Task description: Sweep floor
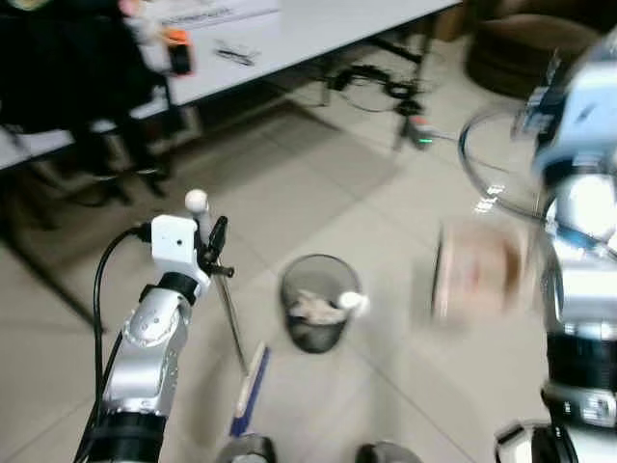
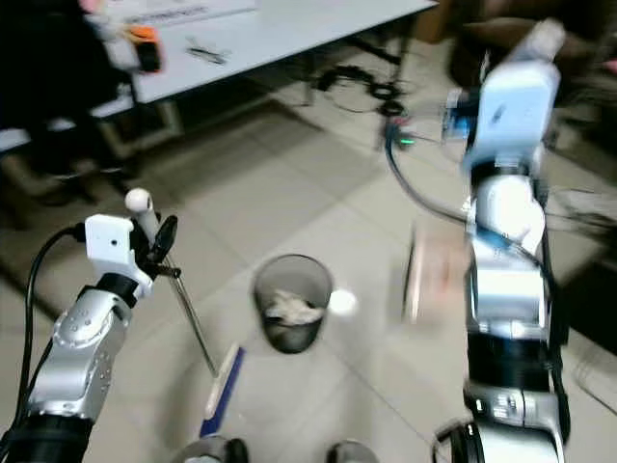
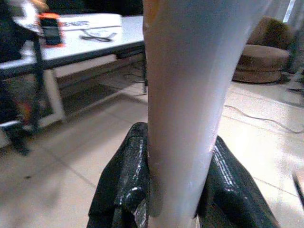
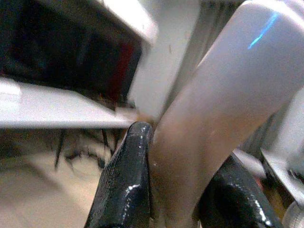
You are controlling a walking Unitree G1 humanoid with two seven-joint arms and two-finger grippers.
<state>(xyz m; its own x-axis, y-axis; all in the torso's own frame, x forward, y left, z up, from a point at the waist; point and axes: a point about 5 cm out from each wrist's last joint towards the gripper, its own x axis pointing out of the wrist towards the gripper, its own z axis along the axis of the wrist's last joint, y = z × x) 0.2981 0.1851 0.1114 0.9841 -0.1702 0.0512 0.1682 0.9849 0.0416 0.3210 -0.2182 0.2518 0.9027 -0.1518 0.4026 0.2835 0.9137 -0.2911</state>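
- Bench [image 1: 318,29] stands at the far side of the floor [image 1: 328,183].
- Right gripper [image 4: 175,190]: jaws pinch a dustpan [image 1: 477,270] handle, held aloft, blurred.
- Bin [image 1: 316,301] holds crumpled paper.
- Left gripper [image 3: 178,190]: jaws clamp the broom [image 1: 253,381] handle, head on floor beside bin.

Open tile at 12 o'clock btwn the waste bin [image 1: 316,301] and the white table [image 1: 289,34], room to pass there. Bin sits dead centre, broom head [image 1: 250,388] just beside it at 7 o'clock, blurred dustpan [image 1: 477,272] near at 3. Cables [image 1: 371,87] and table legs clutter the floor at 1 o'clock; brown pouf [image 1: 525,48] at 2.
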